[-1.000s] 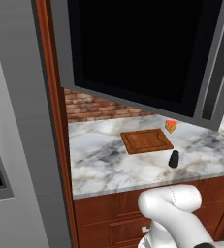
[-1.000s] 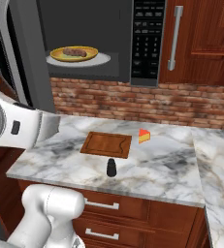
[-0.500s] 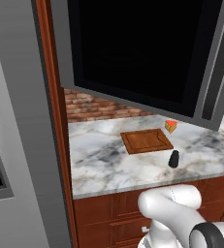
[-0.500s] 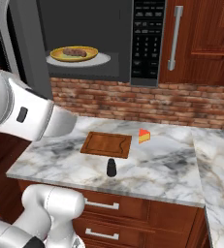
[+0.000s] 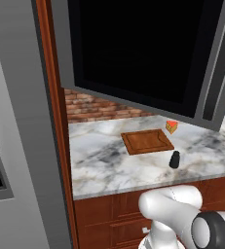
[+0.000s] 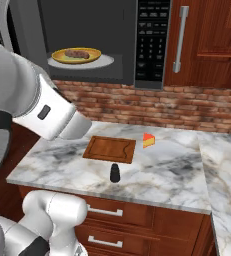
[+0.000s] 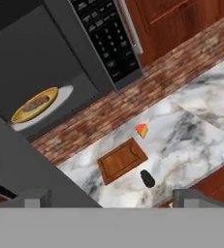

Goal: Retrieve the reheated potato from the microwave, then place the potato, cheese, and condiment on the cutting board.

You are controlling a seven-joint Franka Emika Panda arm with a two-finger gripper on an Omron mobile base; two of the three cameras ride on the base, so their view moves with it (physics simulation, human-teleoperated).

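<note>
Microwave (image 6: pixel 87 40): mounted above the counter, door swung wide open; keypad panel on its right side, brick wall below it
Potato (image 6: pixel 77 53): brown lump on a yellow plate (image 6: pixel 67 56), plate on the pale turntable inside the open cavity; seen from the hand view too (image 7: pixel 35 103)
Cutting board (image 6: pixel 110 149): flat on the marble counter (image 6: pixel 177 170), near the brick wall, nothing on it
Cheese (image 6: pixel 148 140): on the counter just beside the board's far right corner, apart from it as far as I can tell
Condiment (image 6: pixel 115 172): upright black bottle on the counter in front of the board, near its front edge, not touching
Gripper (image 7: pixel 108 199): held back from the counter, looking at the microwave and board; fingers spread wide apart, nothing between them
Arm: white forearm link crosses the left of the right base view, above the counter's left end
</note>
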